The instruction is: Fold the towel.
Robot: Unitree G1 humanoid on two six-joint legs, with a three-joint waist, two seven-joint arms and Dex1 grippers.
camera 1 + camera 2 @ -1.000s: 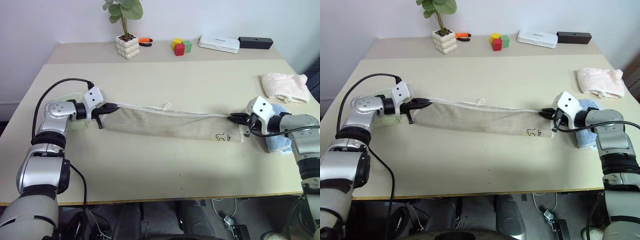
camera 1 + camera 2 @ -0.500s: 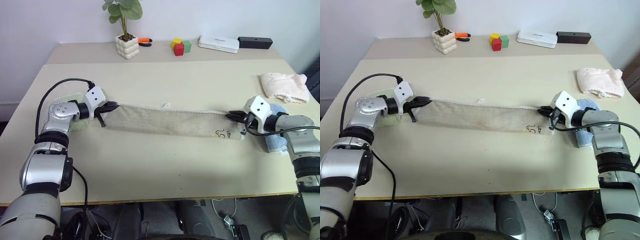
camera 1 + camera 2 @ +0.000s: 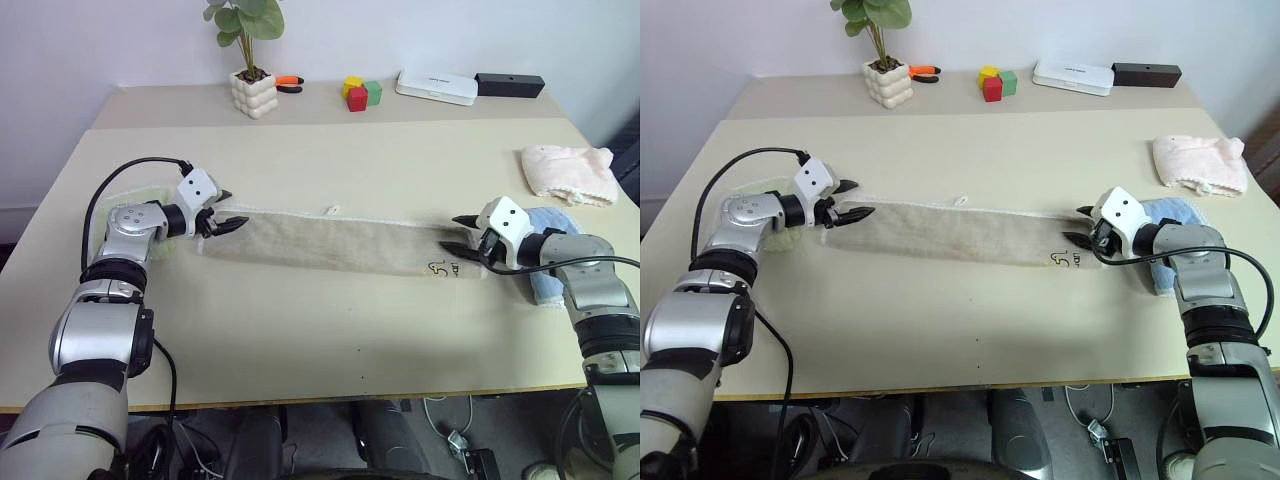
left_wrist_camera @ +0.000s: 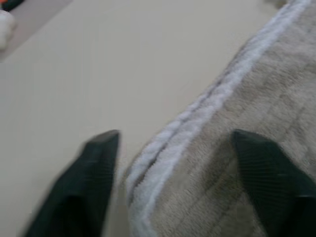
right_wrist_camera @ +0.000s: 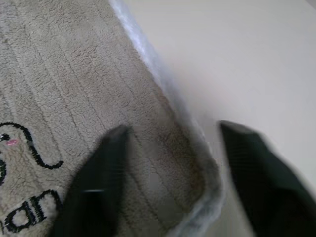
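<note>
Towel (image 3: 340,243) lies flat, long axis parallel to the table's (image 3: 330,330) front edge, each short end between the spread fingers of left claw (image 3: 223,210) and right claw (image 3: 463,236).

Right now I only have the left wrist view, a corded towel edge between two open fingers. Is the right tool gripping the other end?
Observer: No. The right tool is open at the far end of the towel, with nothing pinched.
Operator: Is the towel hanging or lying down?
Observer: Lying flat on the table, stretched as a long strip from the left tool to the right one.
Operator: Anything close to that right end?
Observer: A light blue cloth lies under the right arm, and a pale pink towel sits further back.
</note>
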